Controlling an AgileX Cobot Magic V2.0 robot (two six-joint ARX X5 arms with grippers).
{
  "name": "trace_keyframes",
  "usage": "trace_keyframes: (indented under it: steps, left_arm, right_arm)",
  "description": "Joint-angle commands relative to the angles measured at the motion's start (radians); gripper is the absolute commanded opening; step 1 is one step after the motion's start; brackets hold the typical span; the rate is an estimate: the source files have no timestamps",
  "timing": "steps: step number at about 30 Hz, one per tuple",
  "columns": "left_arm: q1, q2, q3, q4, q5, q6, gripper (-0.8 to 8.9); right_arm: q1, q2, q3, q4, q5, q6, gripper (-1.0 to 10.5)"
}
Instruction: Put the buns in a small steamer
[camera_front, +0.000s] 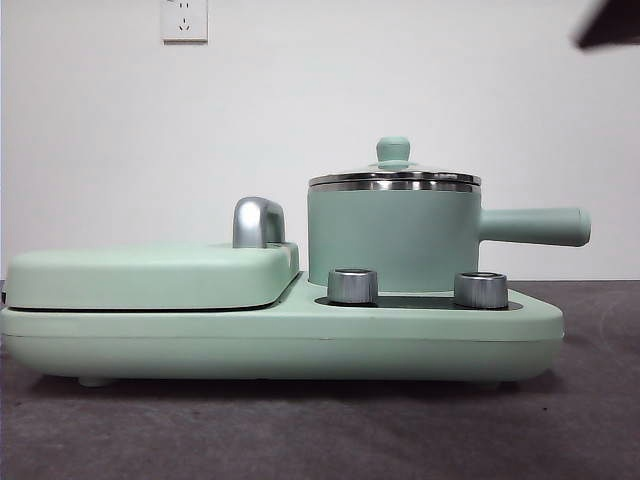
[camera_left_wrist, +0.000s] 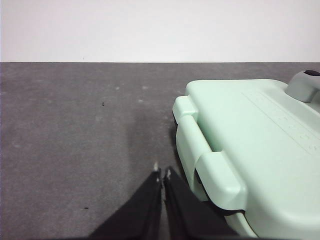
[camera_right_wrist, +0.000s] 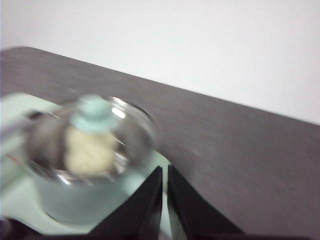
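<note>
The small steamer (camera_front: 395, 235), a mint-green pot with a steel rim and a long side handle, stands on the right of the cooker base with its glass lid on. In the blurred right wrist view, one off-white bun (camera_right_wrist: 90, 150) shows through the lid inside the steamer (camera_right_wrist: 75, 200). My right gripper (camera_right_wrist: 164, 170) is shut and empty, above and beside the pot. My left gripper (camera_left_wrist: 162, 174) is shut and empty, low over the table beside the griddle's edge. Only one bun can be made out.
A flat mint-green lidded griddle (camera_front: 150, 275) fills the left half of the cooker base (camera_front: 300, 345), with a steel handle (camera_front: 258, 222) at its right end. Two steel knobs (camera_front: 352, 286) sit in front of the pot. A black arm tip (camera_front: 610, 22) shows at the top right corner.
</note>
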Motion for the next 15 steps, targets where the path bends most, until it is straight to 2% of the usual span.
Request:
trace_keyframes:
  steps: [1,5,11,15]
  left_arm:
    - [-0.002,0.000,-0.020,0.010,-0.002,-0.007,0.10]
    - [-0.002,0.000,-0.020,0.010,-0.002,-0.007,0.10]
    - [-0.002,0.000,-0.020,0.010,-0.002,-0.007,0.10]
    - [-0.002,0.000,-0.020,0.009,-0.002,-0.007,0.10]
  right_arm:
    - [-0.069,-0.111,-0.101,0.007,0.002,-0.012,0.1]
    - [-0.162,-0.286,-0.248,0.007,0.002,0.013,0.1]
    - [-0.257,-0.506,-0.388,0.007,0.002,0.013,0.1]
    - [-0.301,-0.572,-0.444,0.024,0.001,0.013,0.1]
